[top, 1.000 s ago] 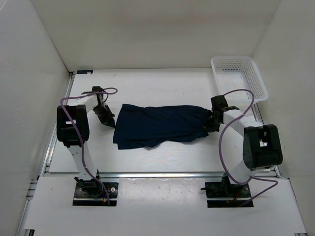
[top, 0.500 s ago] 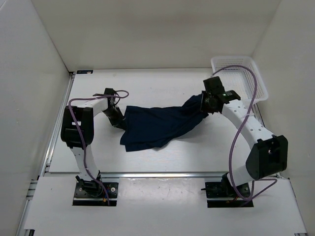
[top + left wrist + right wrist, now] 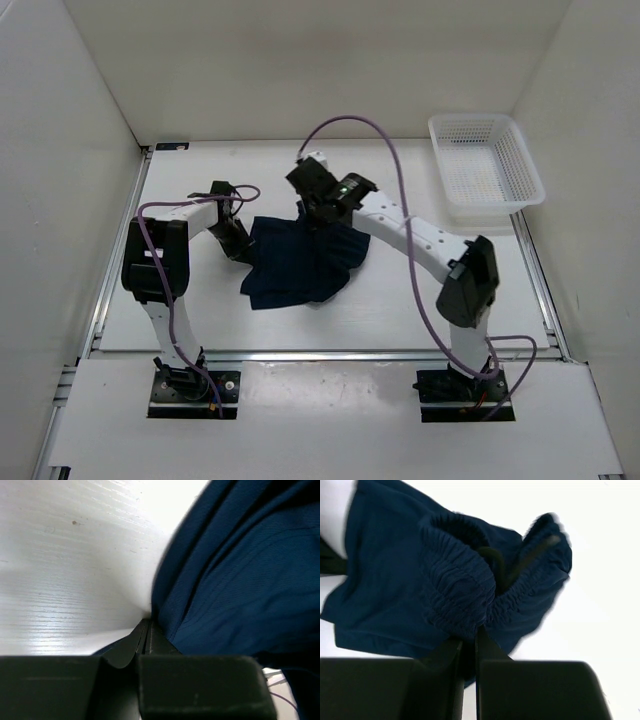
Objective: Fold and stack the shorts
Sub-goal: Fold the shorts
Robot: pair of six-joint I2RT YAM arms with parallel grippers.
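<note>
The dark navy shorts (image 3: 298, 266) lie bunched in the middle of the table, the right part folded over toward the left. My right gripper (image 3: 312, 203) is shut on the gathered waistband (image 3: 465, 592) and holds it above the cloth's upper edge; the drawstring (image 3: 532, 555) hangs beside it. My left gripper (image 3: 240, 245) is low at the cloth's left edge, shut on the hem (image 3: 165, 610) against the table.
A white mesh basket (image 3: 484, 167) stands at the back right corner. White walls close in the table on three sides. Purple cables loop over both arms.
My right gripper has carried the waistband from the right side across to the left over the shorts, folding them over. My left gripper moved slightly right along the hem and then held still.
</note>
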